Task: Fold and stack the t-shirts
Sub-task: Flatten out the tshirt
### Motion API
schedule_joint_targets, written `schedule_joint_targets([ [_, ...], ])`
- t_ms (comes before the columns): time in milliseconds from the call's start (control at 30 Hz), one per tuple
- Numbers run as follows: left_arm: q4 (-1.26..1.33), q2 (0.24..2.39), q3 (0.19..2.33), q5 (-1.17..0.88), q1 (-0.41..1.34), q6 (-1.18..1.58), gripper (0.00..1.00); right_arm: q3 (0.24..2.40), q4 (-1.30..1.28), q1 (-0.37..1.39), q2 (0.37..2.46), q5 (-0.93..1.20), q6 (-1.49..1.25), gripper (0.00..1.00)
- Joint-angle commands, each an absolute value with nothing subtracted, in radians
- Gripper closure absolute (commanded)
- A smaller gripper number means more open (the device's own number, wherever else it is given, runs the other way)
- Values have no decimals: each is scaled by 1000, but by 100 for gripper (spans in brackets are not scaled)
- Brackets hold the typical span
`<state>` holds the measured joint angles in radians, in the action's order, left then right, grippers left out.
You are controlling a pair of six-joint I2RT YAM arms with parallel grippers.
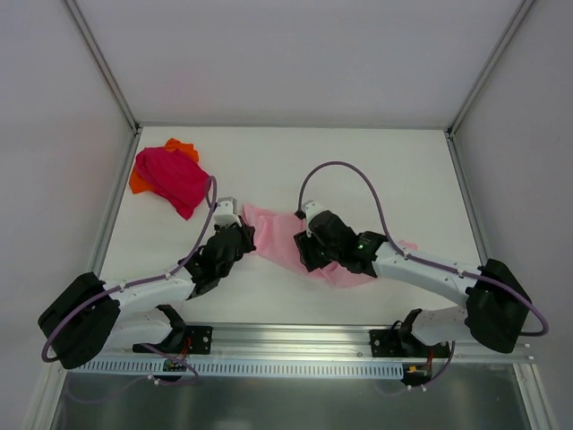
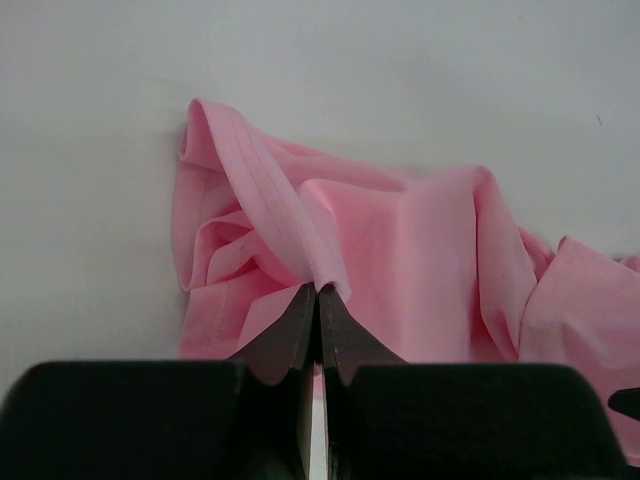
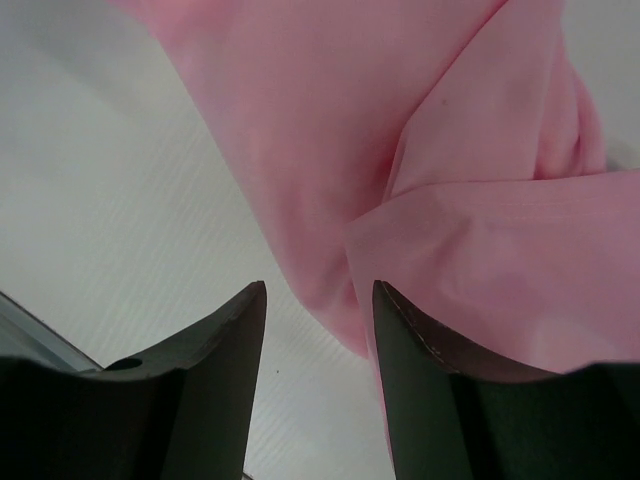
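Left wrist view showed the left gripper [image 2: 318, 292] pressed together on a raised fold of the light pink t-shirt [image 2: 420, 250]. The right gripper [image 3: 318, 295] stood spread, with 1 cloth edge lying between its fingers. The shirt lay crumpled on the white table [image 1: 358, 170], between the 2 grippers. The magenta t-shirt [image 1: 175, 177] lay over the orange t-shirt [image 1: 182, 146] near the far left corner. Pale walls enclosed the table. Both arms reached forward and inward, wrists low.

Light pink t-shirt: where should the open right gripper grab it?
Probably the doubled edge of the light pink t-shirt right ahead of the right gripper, coming across the bare table: that fold juts out free, and the left gripper pinches another fold.
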<state>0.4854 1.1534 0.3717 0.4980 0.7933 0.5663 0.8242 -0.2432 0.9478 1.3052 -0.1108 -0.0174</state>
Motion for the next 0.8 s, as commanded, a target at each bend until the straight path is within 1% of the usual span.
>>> schedule_joint_targets([
  [0,537,1152,380,517,804,552,100,841,-138,951,1350,-66,-40,50],
  [367,514,1063,339,531,804,540,100,853,-118,957,1471,-101,-22,51],
  [533,509,1052,333,529,804,537,100,920,-210,971,1558,-269,-9,52],
  [767,502,1042,330,532,804,528,100,986,-287,1019,1623,-408,32,53],
])
